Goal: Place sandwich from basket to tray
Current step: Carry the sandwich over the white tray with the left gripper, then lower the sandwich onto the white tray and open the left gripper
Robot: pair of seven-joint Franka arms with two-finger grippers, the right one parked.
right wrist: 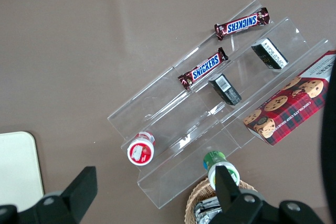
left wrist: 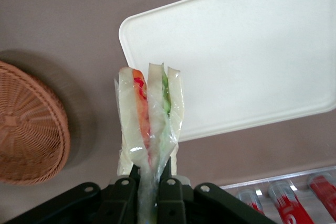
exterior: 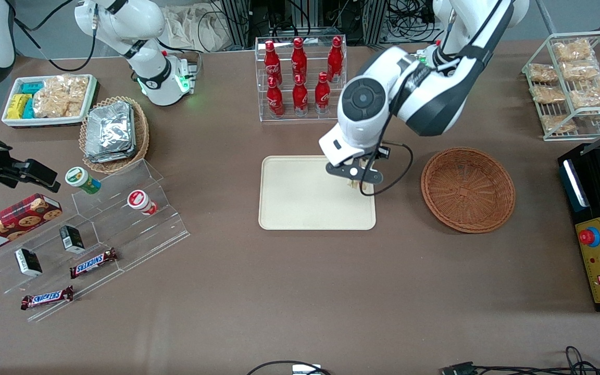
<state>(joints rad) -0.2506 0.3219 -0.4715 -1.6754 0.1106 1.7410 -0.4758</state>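
We see the sandwich (left wrist: 149, 114) pinched at its wrapped end between the two fingers (left wrist: 125, 192) of the hand (exterior: 356, 178), hanging free with its bread slices and red and green filling edge-on to the wrist camera. From the front the sandwich is mostly hidden under the wrist, so we can only make out a pale sliver there. The hand hovers above the tray (exterior: 300, 198), over the tray's end that lies toward the working arm. The tray itself lies flat on the brown bench (exterior: 300, 291), with nothing resting on its cream surface. The basket (exterior: 467, 188) sits at about three o'clock from the tray in the front view, near it but apart, and its woven bowl holds nothing. At twelve o'clock from the tray, farther from the front camera, a clear rack of red bottles (exterior: 300, 73) stands upright. Toward the parked arm's end of the bench, a clear stepped stand (exterior: 123, 219) carries small cups, dark boxes and chocolate bars (exterior: 93, 263).
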